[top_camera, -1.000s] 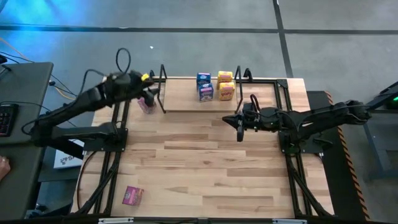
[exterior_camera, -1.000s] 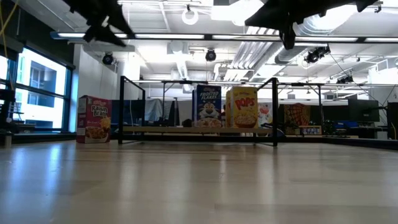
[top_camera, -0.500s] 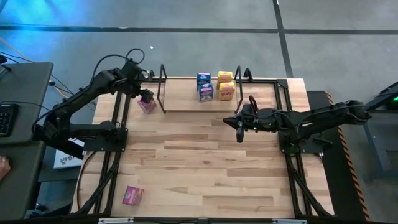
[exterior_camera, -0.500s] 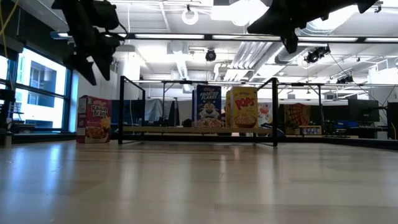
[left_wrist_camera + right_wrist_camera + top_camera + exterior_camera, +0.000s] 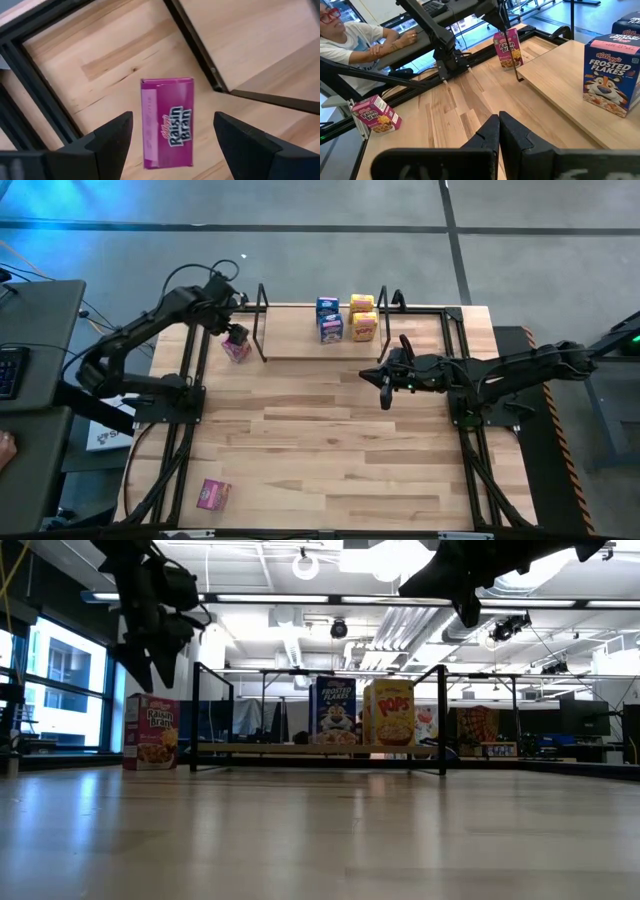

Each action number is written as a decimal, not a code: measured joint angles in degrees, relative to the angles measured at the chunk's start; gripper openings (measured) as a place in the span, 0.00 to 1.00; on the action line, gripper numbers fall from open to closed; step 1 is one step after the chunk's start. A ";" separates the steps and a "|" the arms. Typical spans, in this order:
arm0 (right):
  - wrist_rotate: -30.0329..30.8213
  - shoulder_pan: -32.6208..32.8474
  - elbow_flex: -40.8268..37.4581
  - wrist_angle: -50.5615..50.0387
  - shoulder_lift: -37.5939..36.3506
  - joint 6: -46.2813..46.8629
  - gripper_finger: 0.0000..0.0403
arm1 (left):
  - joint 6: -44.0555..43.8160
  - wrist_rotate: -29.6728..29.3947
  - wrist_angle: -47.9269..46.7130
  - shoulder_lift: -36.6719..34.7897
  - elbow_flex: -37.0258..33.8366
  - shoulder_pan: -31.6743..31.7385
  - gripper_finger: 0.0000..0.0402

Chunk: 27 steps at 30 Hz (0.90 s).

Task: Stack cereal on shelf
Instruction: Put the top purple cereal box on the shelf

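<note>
A pink Raisin Bran box (image 5: 237,349) (image 5: 150,732) stands upright on its base on the table, just left of the shelf (image 5: 296,343). My left gripper (image 5: 235,333) (image 5: 172,120) (image 5: 150,655) hangs above it, pointing down and open, with a finger on either side of the box's top (image 5: 167,122) and clear of it. Two blue boxes (image 5: 329,320) and two yellow boxes (image 5: 363,318) stand on the shelf board. A second pink box (image 5: 213,494) lies near the table's near left corner. My right gripper (image 5: 385,387) (image 5: 499,131) is shut and hovers in front of the shelf's right end.
The shelf's black loop frames (image 5: 262,320) (image 5: 386,320) stand at the board's ends, the left one close beside the pink box. Black rail frames (image 5: 185,395) (image 5: 465,395) run along both sides of the table. A person (image 5: 355,37) sits beyond the table's left edge.
My left gripper has come down from high over the table and tipped from nearly level to pointing down, ending over the pink box beside the shelf. The boxes have not moved.
</note>
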 joint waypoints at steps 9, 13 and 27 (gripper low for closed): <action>-0.02 0.00 0.00 0.00 0.00 0.02 0.00 | 1.39 -0.11 0.02 3.86 0.00 0.37 0.67; -0.02 0.00 0.00 0.01 0.00 0.00 0.00 | 1.39 -0.11 -0.04 5.84 0.00 0.37 0.67; -0.02 0.00 0.00 0.01 0.00 -0.01 0.00 | 2.33 -0.07 0.02 9.55 0.01 0.35 0.67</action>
